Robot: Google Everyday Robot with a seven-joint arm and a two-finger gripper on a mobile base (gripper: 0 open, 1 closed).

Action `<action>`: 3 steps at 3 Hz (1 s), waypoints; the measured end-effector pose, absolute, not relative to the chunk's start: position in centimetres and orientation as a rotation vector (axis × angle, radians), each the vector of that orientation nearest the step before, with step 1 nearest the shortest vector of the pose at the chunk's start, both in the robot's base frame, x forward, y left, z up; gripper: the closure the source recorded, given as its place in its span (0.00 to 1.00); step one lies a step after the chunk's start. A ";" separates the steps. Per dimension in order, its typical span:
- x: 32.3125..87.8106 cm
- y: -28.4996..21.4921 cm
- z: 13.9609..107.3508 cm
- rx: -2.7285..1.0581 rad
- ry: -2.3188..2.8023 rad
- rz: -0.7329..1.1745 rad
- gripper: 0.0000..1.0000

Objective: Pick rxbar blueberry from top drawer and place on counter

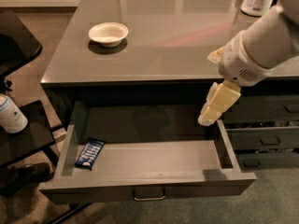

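Your claw [216, 107] hangs under the bench's [177, 55] front-right edge; I cannot tell whether it is open. The rxbar blueberry [89, 153] lies at the top drawer's [149, 190] left.

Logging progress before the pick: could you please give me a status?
Cream tool hangs over right end of the open grey top drawer. Dark blue rxbar blueberry lies flat at its left end, untouched. Bare drawer floor between them.
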State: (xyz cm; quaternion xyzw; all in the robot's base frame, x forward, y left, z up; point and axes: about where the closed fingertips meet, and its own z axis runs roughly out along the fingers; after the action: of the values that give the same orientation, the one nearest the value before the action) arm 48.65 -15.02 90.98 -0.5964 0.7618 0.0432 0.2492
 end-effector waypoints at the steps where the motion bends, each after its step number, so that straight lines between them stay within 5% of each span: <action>1: 50.2 -12.4 87.4 -1.703 2.003 0.158 0.00; 3: 51.7 -10.9 84.3 -1.752 1.856 0.159 0.00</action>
State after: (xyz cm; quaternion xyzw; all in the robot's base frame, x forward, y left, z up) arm 51.71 -10.93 84.34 -0.6562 0.6949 0.0594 0.2881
